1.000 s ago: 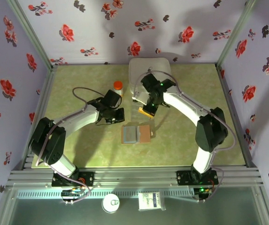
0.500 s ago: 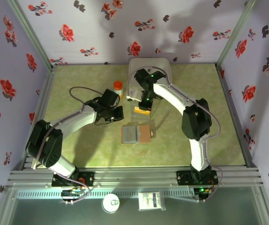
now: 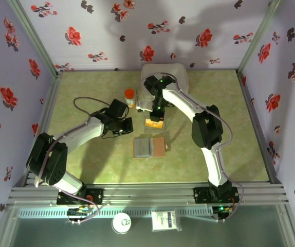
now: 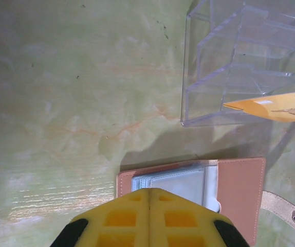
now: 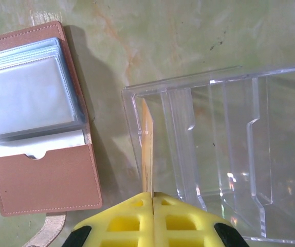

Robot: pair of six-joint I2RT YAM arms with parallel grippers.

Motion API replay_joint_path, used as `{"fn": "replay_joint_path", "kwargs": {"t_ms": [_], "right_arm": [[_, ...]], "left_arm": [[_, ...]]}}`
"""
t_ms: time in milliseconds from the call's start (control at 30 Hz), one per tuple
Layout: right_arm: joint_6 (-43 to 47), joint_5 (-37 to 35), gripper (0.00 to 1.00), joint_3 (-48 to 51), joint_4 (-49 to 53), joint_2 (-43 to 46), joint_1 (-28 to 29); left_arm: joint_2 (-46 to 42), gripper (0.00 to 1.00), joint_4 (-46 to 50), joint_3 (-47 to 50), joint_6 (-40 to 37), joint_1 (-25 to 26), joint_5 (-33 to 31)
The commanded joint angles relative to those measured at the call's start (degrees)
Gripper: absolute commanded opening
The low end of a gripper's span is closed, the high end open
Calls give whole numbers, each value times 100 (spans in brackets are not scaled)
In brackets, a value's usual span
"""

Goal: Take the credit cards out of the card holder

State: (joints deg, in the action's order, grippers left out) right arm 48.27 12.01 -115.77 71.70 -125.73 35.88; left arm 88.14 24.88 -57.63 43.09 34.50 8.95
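Holder [image 3: 149, 147] lies open flat on the green marbled worktop [image 3: 240, 154], tan leather with clear sleeves facing up. Left arm is bent low, its pincer [image 4: 148, 192] clenched and empty near the holder. Right arm is folded, its pincer [image 5: 152, 195] gripping a thin yellow card [image 5: 147, 149] edge-on, seemingly in the front slot of the clear ribbed rack [image 5: 224, 144].

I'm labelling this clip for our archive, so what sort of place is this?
Probably a staged robot test cell, not a home: floral-print walls on an aluminium frame enclose a green tabletop, with a left arm and right arm bolted at its near edge.
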Motion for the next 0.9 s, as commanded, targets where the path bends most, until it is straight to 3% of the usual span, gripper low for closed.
{"fn": "replay_joint_path", "kwargs": {"t_ms": [0,433,867], "right_arm": [[217,31,0,-315,423,-218,-28],[372,-59,0,-846,773,-219,-133],[446,129,0,-741,731,-605,-160]], "left_arm": [[-170,0,70,106,-15,-79,-94],[-135,0,73,111,4,-113,-77],[-61,0,76,102,30,-110,-68]]}}
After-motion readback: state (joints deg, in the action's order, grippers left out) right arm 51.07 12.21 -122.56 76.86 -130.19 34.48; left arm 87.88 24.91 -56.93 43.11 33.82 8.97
